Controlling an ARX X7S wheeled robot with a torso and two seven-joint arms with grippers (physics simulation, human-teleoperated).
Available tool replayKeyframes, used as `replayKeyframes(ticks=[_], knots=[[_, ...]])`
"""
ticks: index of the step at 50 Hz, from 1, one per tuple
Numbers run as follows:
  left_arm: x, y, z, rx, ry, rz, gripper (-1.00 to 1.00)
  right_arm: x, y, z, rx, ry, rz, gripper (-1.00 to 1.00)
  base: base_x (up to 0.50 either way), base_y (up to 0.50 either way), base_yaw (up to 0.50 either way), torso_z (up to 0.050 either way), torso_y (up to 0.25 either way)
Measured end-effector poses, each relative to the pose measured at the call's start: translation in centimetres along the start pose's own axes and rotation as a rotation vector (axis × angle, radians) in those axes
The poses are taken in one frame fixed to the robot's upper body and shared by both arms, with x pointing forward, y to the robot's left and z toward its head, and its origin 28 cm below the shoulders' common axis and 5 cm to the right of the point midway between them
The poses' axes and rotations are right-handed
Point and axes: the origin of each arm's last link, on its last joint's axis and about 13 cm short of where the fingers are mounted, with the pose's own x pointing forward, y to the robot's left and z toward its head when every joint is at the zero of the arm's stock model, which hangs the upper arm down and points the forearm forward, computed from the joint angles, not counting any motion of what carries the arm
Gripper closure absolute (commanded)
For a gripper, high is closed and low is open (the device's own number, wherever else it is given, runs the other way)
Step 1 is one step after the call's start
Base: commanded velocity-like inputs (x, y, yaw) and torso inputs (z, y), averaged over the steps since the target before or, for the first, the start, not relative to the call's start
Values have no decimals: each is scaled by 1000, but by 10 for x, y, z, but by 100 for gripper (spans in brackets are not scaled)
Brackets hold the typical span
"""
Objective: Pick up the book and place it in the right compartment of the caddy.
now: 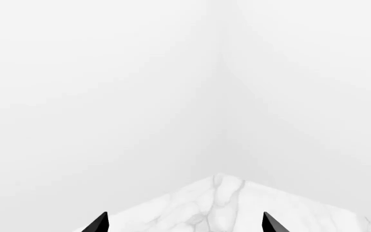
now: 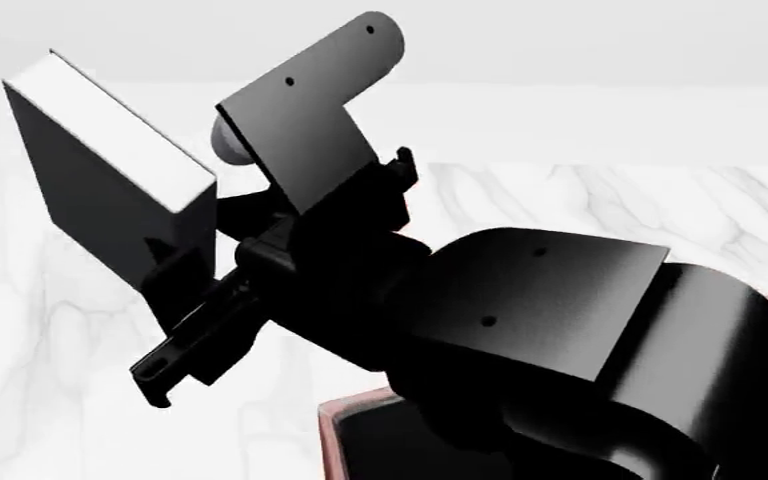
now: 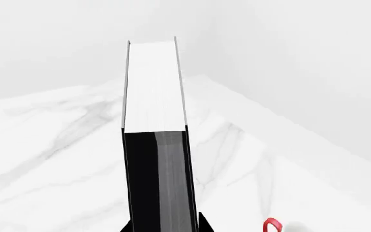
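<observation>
My right gripper [image 3: 163,227] is shut on the book [image 3: 153,121], a thick black book with white page edges that sticks out from between the jaws. In the head view the right arm fills the middle and holds the book [image 2: 104,180] tilted, high above the table at the upper left, with the gripper [image 2: 184,270] at its lower end. The caddy [image 2: 327,440] shows only as a reddish-brown rim with a black inside at the bottom, mostly hidden under the arm. My left gripper [image 1: 185,227] is open and empty, pointing at a table corner.
The white marble table [image 2: 558,200] spreads below, with white walls behind it. A bit of a red mug handle [image 3: 272,225] shows in the right wrist view. The table's far corner [image 1: 218,181] meets the walls in the left wrist view.
</observation>
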Motion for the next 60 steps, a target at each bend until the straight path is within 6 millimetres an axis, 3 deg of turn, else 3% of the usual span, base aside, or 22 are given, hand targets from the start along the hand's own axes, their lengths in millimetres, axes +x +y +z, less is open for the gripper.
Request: replayKeyframes(ticks=[11,23,42,60], knots=[[1,-1,1,0,-3,-3,-100,-32,-26,13,43,7,-257,100,0,0,0,0,2],[1,-2,2,-3,-7,-6,-100,-81,-43,21,88,0,-521,100,0,0,0,0,1],[2,-5,1,-6,-3,-19,-100,-154,-63,-5,188,55,-907,100,0,0,0,0,2],[3,-7,0,-5,-1,-24,-100,-190,-74,-27,261,124,-1133,100,0,0,0,1,1]])
